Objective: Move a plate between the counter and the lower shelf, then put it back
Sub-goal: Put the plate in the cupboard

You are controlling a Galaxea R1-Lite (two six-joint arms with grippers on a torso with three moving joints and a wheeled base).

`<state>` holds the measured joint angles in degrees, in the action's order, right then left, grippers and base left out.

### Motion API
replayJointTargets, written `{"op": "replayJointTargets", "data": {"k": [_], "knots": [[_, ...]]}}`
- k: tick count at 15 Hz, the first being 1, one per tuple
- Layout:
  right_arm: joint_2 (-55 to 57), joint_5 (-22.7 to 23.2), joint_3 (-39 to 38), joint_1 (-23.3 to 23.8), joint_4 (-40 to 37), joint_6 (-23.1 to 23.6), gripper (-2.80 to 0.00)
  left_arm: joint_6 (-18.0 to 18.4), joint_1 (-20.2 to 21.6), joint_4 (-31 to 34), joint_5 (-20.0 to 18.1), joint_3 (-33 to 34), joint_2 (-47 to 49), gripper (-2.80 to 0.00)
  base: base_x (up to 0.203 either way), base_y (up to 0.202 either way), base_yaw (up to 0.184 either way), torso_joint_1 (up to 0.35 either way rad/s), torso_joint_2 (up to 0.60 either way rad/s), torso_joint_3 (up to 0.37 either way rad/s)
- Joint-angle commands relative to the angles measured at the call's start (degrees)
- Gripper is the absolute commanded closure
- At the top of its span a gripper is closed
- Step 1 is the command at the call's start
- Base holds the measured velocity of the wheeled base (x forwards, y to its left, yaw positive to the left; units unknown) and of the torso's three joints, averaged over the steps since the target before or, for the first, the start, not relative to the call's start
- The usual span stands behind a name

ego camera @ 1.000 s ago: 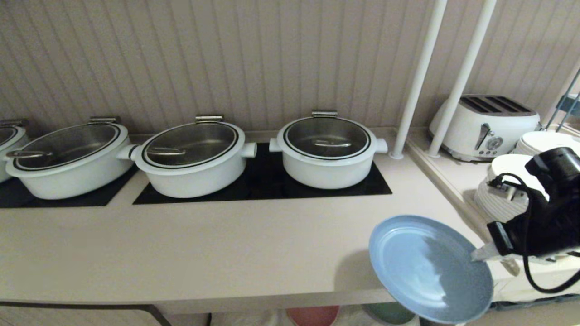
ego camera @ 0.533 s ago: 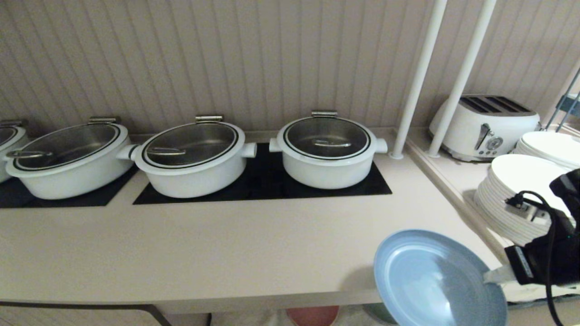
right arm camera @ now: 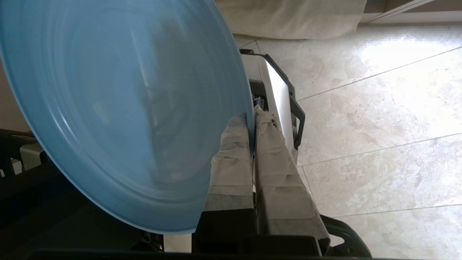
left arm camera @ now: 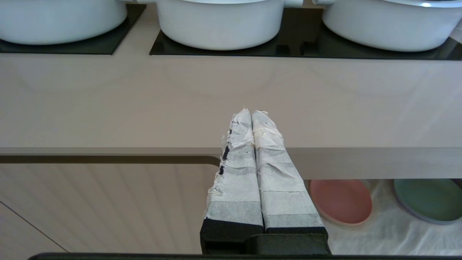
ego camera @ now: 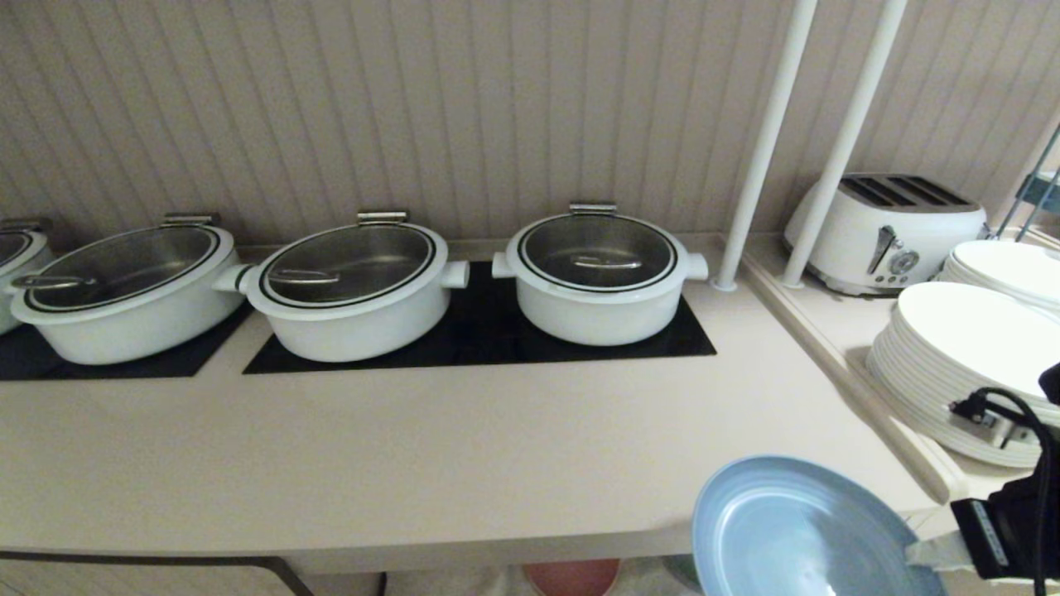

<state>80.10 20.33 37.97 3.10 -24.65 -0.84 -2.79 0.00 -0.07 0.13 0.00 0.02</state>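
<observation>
Right wrist view: the right gripper pinches the rim of the plate, which juts sideways from its taped fingers; in the head view it hangs off the counter front edge — the lower shelf lies below; left gripper closed, empty.

A beige wall of vertical grooved panelling runs behind, with two white poles rising at the right. A white toaster stands by white plate stacks. Pale marbled floor tiles catch bright light.
</observation>
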Motion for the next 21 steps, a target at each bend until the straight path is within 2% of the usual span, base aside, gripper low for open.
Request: {"op": "replayJointTargets", "data": {"k": [1,8,11,21], "knots": [[-0.9,0.2,-1.2,0.1,-0.1,0.0,0.00,0.0,0.0,0.0,0.0,0.0,0.0,0.00,0.000,0.000,0.000,0.000,0.00,0.000],[-3.5,0.3,-6.7,0.1,-0.1,0.0,0.00,0.0,0.0,0.0,0.0,0.0,0.0,0.00,0.000,0.000,0.000,0.000,0.00,0.000],[-6.1,2.0,-8.1,0.0,-0.2,0.0,0.00,0.0,0.0,0.0,0.0,0.0,0.0,0.00,0.000,0.000,0.000,0.000,0.00,0.000],[-11.2,2.0,-11.6,0.1,-0.2,0.4,0.00,0.0,0.0,0.0,0.0,0.0,0.0,0.00,0.000,0.000,0.000,0.000,0.00,0.000]]}}
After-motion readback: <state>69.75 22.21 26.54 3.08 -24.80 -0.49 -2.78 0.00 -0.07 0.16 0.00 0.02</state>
